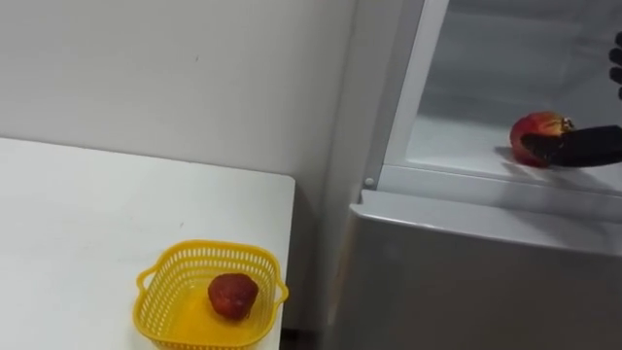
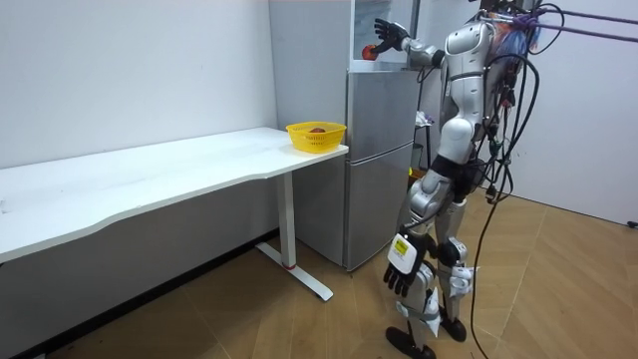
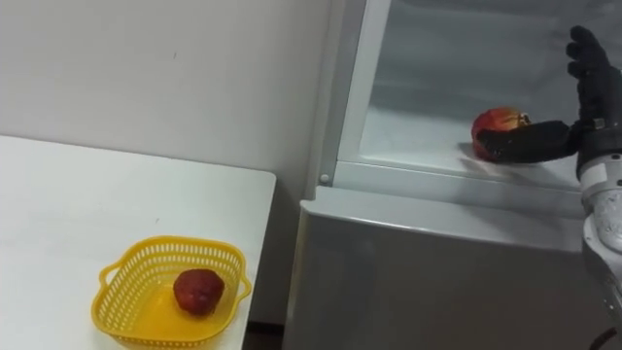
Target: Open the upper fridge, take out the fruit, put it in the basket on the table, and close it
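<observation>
A red fruit with yellowish patches (image 3: 496,124) lies on the white floor of the open upper fridge compartment (image 3: 418,136). My right hand (image 3: 586,97) is inside the compartment just right of the fruit. It is open: the fingers point straight up and the thumb (image 3: 525,144) lies stretched along the fruit's front, touching it. In the room view I stand facing the fridge (image 2: 379,160), with the right hand (image 2: 389,35) raised to the fruit (image 2: 369,52). My left hand (image 2: 401,267) hangs open beside my thigh.
A yellow mesh basket (image 3: 112,282) holding a dark red fruit (image 3: 198,290) sits at the corner of the white table (image 3: 78,204), left of the fridge. The grey lower fridge door (image 3: 437,282) is closed. A narrow gap separates table and fridge.
</observation>
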